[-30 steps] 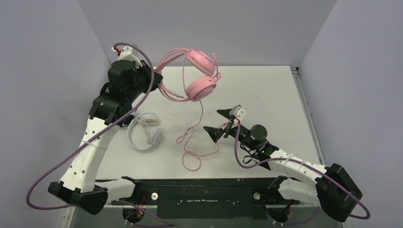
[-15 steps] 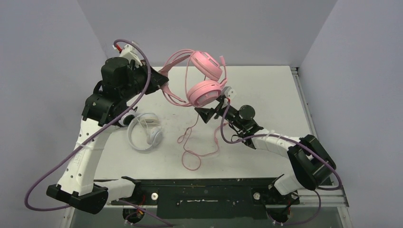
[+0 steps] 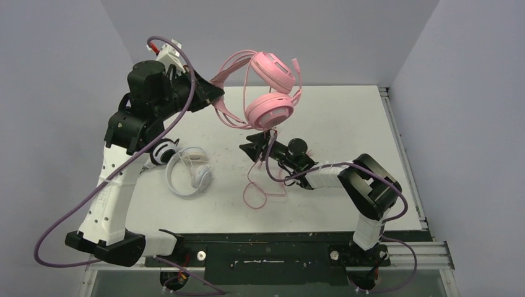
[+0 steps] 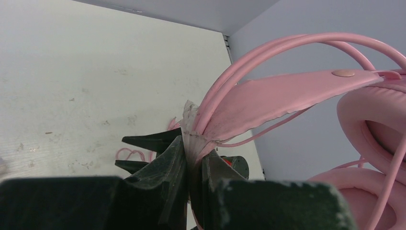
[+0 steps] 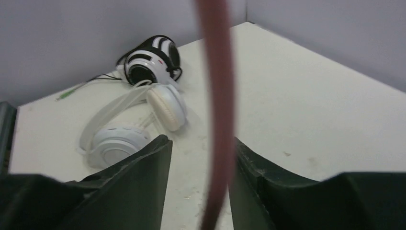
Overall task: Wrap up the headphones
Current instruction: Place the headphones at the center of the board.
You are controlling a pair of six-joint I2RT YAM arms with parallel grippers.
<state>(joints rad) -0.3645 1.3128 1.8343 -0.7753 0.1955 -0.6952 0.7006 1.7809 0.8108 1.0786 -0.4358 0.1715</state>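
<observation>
Left end effector clamping pink headset aloft, right end effector parted around pink cable

The left arm hides most of the black-and-white headset in the top view. In the left wrist view, the pink headset is cut off at 3 and 5 o'clock. In the right wrist view, the pink cable is blurred and cut off at 12 and 6 o'clock. It cannot be told whether it touches the 3 o'clock finger of the right gripper.
</observation>
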